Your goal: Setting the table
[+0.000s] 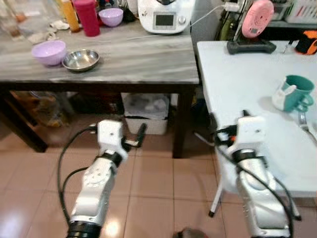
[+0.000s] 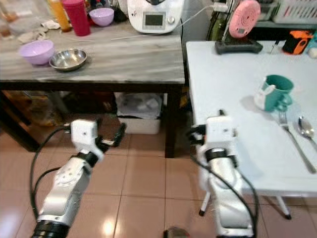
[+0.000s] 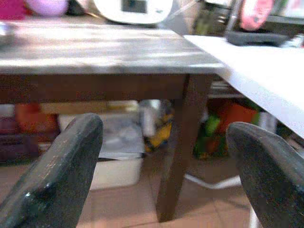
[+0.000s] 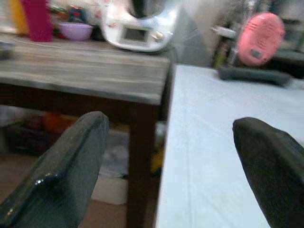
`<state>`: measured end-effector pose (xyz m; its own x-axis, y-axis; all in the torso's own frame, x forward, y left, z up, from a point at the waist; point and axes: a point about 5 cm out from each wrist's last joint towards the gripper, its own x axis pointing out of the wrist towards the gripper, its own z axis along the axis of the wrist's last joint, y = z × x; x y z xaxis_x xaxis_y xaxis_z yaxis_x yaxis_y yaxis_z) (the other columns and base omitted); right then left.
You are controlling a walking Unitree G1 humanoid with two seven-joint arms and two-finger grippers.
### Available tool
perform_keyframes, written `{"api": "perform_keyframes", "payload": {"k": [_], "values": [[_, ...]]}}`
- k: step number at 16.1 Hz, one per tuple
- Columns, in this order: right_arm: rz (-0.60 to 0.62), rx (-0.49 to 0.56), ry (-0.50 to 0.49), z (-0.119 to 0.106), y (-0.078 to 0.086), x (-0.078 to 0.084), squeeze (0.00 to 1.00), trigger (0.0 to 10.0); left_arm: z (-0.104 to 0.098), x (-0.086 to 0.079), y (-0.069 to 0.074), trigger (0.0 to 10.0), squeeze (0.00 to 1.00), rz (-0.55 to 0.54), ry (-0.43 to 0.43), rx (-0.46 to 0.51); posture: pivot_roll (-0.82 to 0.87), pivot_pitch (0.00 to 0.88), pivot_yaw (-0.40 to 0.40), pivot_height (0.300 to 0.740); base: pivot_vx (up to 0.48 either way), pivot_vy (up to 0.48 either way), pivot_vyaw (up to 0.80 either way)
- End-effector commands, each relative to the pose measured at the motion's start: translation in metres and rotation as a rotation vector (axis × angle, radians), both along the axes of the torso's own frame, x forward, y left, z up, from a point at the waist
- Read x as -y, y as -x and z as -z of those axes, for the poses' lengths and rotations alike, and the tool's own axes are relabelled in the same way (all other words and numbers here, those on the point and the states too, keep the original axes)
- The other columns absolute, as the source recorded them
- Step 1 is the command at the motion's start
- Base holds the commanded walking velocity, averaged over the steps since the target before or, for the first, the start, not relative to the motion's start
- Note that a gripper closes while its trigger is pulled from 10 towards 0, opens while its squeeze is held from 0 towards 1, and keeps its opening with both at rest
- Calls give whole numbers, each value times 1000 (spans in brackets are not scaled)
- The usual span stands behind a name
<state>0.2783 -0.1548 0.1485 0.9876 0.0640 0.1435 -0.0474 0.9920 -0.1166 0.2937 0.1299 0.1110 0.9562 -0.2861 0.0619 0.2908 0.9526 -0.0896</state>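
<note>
Bowls (image 1: 48, 51) wait on the wooden desk (image 1: 138, 62), ahead and left of your left pincer (image 3: 156, 166). Both it and the right pincer (image 4: 171, 166) are spread apart, empty, held low, probably for approach.

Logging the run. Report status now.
Left gripper and right gripper open, empty, low before the tables. Teal mug, fork, spoon on white table. Bowls on wooden table untouched.

You're seeing the white surface (image 2: 228, 94) carrying a teal mug (image 2: 275, 92), fork (image 2: 293, 137), spoon (image 2: 307, 129) | wooden surface (image 1: 138, 59) carrying purple bowl (image 1: 48, 52), steel bowl (image 1: 80, 59), red cup (image 1: 87, 17), white appliance (image 1: 165, 15)
</note>
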Motion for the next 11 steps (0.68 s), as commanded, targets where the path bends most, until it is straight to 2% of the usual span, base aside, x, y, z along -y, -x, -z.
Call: {"api": "perform_keyframes", "payload": {"k": [1,7,11], "values": [[-10,40,12,-8,0,0,0,10000,-5,0,0,10000,0,-8,2,21,-241,103,60,740,0,-480,0],[10,77,30,-18,11,4,0,10000,-13,1,3,10000,0,-9,7,59,-262,110,54,740,0,-480,0],[56,14,55,-4,20,12,0,10000,-5,2,9,10000,0,10,-28,40,-280,126,56,740,0,-480,0]]}}
